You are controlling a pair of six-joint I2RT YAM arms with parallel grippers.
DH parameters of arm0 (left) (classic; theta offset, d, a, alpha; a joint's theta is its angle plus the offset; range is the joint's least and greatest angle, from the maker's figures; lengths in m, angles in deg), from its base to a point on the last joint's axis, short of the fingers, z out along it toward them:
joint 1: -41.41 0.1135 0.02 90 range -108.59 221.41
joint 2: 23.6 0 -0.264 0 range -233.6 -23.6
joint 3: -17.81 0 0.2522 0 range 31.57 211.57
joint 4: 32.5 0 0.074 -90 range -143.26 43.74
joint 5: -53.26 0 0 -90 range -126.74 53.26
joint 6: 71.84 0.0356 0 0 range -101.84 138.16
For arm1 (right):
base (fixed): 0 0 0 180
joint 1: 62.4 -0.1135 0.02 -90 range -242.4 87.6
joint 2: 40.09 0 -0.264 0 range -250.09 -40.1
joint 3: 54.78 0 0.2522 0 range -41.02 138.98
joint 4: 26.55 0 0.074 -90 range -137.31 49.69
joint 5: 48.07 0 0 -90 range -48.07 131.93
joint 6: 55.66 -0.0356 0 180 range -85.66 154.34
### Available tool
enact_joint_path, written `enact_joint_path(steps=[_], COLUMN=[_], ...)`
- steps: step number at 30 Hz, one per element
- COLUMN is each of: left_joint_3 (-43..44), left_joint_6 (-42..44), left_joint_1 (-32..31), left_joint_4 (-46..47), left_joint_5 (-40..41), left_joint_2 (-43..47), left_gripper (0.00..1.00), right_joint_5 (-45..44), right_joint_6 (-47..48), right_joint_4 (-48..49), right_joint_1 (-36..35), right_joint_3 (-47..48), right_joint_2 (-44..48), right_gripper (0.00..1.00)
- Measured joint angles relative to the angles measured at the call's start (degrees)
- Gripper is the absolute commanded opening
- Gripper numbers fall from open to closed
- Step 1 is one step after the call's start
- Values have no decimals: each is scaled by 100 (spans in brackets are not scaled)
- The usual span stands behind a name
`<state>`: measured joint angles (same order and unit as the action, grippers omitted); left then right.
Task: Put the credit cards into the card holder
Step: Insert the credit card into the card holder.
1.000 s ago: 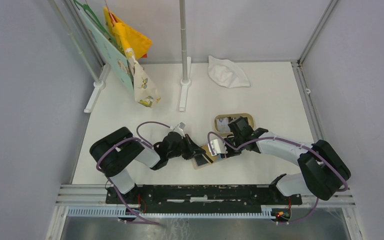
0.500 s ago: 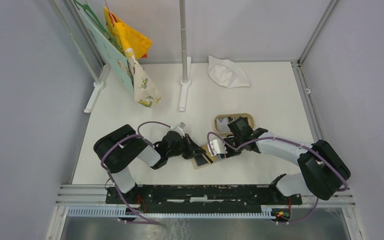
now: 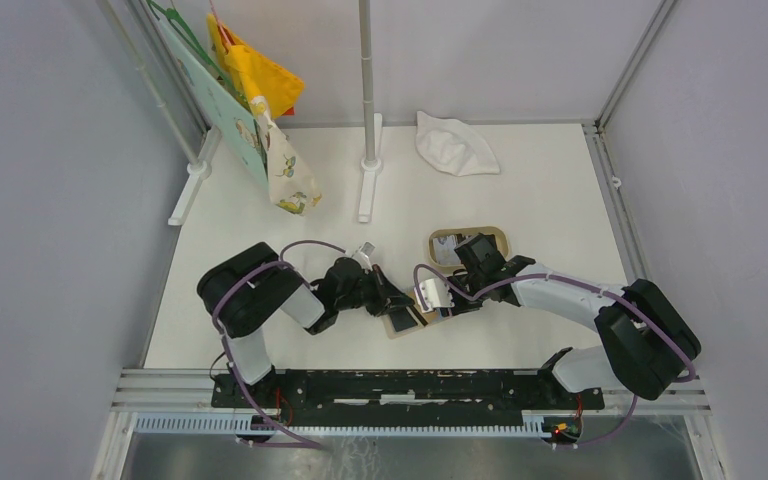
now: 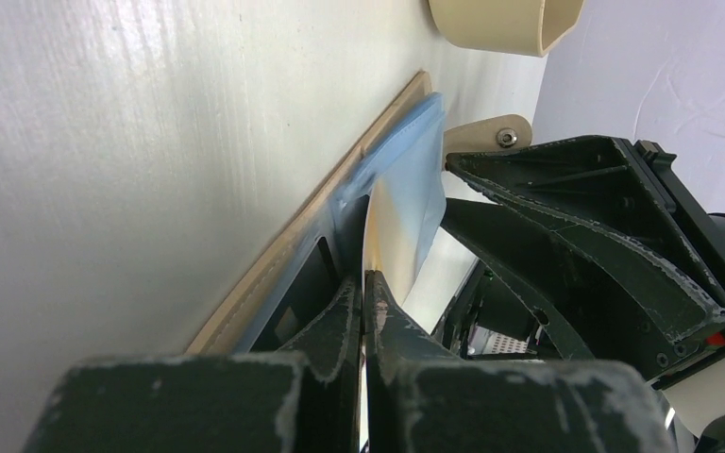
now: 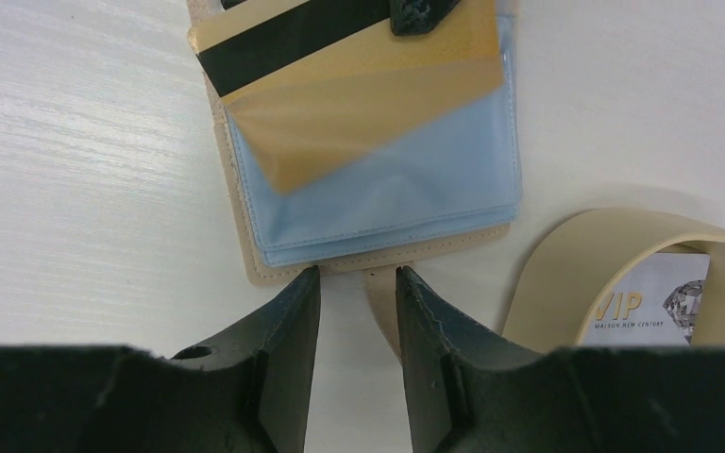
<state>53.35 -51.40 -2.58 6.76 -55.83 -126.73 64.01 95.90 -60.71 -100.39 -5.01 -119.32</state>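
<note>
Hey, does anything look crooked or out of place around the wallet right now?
Yes. The orange plastic card with a black stripe sits askew, tilted against the light blue pocket of the beige folding card holder. Only its lower corner seems to be in, and the striped end sticks out. The left fingers are shut on it.

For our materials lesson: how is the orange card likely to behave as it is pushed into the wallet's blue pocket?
Probably stiff: pinched at one end by the left gripper, the orange card shows only a slight bow. Its glossy face suggests it would slide easily against the smooth lining of the wallet. Being thin, it may flex if it jams.
</note>
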Motion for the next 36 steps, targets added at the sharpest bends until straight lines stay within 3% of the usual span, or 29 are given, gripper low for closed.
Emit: enact_joint_path(steps=[6, 14, 21, 27, 32, 36], left_joint_3=[13, 22, 24, 46, 83, 94], left_joint_6=[4, 7, 7, 7, 4, 4], left_joint_1=[76, 175, 240, 251, 251, 251], left_joint_4=[157, 501, 804, 929, 1003, 1067], left_joint_5=[-181, -415, -599, -669, -704, -721], left_joint_2=[-101, -361, -564, -662, -730, -778], left_gripper=[5, 7, 16, 16, 17, 17], right_joint_5=[-17, -68, -15, 149, 341, 713], right_joint_6=[0, -11, -87, -122, -120, -131], right_joint_4=[-7, -11, -271, -498, -584, -584], right_joint_1=[-4, -4, -4, -4, -4, -59], right_joint_3=[9, 68, 81, 81, 81, 79], right_joint_2=[-4, -13, 87, 240, 306, 498], right_gripper=[45, 58, 60, 59, 54, 37])
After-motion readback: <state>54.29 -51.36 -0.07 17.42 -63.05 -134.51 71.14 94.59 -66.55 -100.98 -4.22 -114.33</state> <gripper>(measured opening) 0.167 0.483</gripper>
